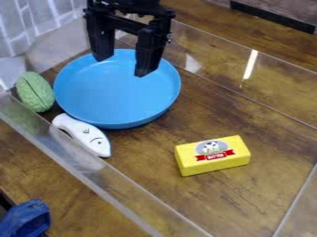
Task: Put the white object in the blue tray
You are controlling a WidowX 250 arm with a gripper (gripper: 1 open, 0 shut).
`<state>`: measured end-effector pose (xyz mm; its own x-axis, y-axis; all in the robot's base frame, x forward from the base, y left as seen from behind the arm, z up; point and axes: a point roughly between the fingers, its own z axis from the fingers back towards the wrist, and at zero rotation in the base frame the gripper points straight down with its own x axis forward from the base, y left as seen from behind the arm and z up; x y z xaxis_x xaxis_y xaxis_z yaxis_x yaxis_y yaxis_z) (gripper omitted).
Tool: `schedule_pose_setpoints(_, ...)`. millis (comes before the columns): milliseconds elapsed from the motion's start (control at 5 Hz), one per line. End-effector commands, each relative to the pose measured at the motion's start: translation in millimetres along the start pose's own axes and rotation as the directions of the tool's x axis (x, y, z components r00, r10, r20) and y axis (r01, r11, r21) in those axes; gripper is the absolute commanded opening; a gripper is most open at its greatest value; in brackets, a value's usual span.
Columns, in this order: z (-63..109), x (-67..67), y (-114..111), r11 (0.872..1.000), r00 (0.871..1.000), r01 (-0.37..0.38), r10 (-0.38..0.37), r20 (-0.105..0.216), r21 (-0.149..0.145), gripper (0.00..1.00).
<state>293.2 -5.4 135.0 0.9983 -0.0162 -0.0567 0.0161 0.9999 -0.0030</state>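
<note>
Camera view: the gripper (125, 63) hangs above the blue tray (114, 116), fingers spread apart and holding nothing. The white fish-like toy (81, 134) lies on the table just outside the tray's near rim. A green ball (33, 92) sits beside the tray's left edge, and a yellow box (212, 155) lies well apart from the tray.

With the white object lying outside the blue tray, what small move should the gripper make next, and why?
Probably shift toward the white object and descend. The gripper hangs open above the blue tray, holding nothing, while the toy lies on the table against the tray's near rim, not yet grasped.
</note>
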Motion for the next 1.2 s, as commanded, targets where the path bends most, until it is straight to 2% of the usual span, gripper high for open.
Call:
schedule_pose_setpoints(0, -9.5, 3.4, 2, 0.996, 0.996, 0.089, -0.089, -0.014, 0.004, 1.0)
schedule_pose_setpoints(200, -24.8, 3.7, 10, 0.959, 0.959, 0.282, -0.282, -0.028, 0.016, 1.0)
schedule_pose_setpoints(400, -32.6, 3.7, 6, 0.894, 0.894, 0.447, -0.446, -0.04, 0.027, 1.0)
schedule_pose_setpoints(600, -36.0, 6.5, -4, 0.839, 0.839, 0.543, -0.541, -0.051, 0.03, 1.0)
schedule_pose_setpoints(800, -41.9, 6.0, -5, 0.746, 0.747, 0.665, -0.661, -0.075, 0.036, 1.0)
schedule_pose_setpoints(1000, -42.9, 2.5, -1, 0.675, 0.675, 0.737, -0.733, -0.087, 0.039, 1.0)
